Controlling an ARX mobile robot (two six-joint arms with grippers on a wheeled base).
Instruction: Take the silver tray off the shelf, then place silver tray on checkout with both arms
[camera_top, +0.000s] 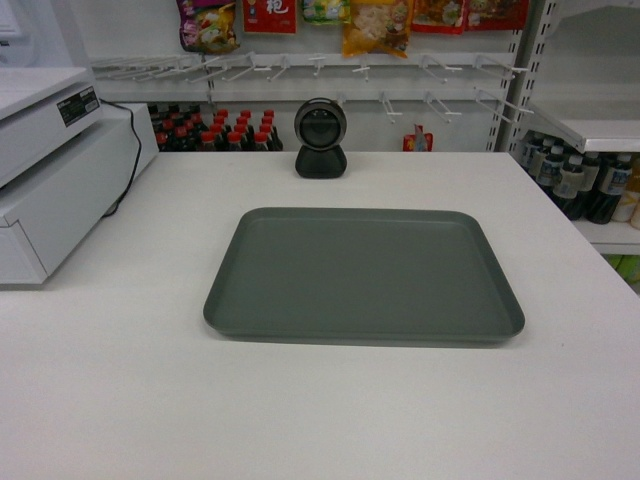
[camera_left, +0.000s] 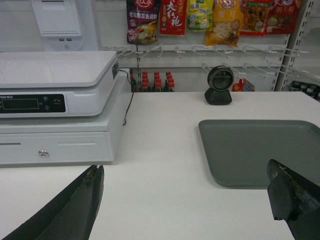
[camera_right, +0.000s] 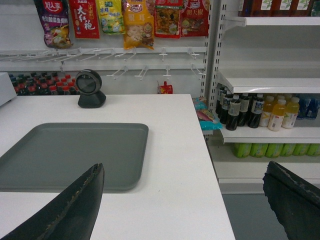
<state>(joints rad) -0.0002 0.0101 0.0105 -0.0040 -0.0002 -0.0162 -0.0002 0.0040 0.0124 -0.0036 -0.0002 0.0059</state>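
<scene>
From the head camera I'm seeing the silver tray lying flat in the middle of the checkout, neither of my arms showing here, so I'm judging the placing as done and only a clean pull-back is left. A black scanner is standing beyond the tray, a white register off to the side, soy bottles behind. Through the left wrist camera, my left gripper is hanging wide open, holding nothing; the tray sits ahead and toward my right finger, not touching, the register close beyond my left finger. Through the right wrist camera, my right gripper is spread open and empty too, the tray ahead past my left finger, the shelf with drink bottles beyond my right finger, so I'm minding it when backing away.
</scene>
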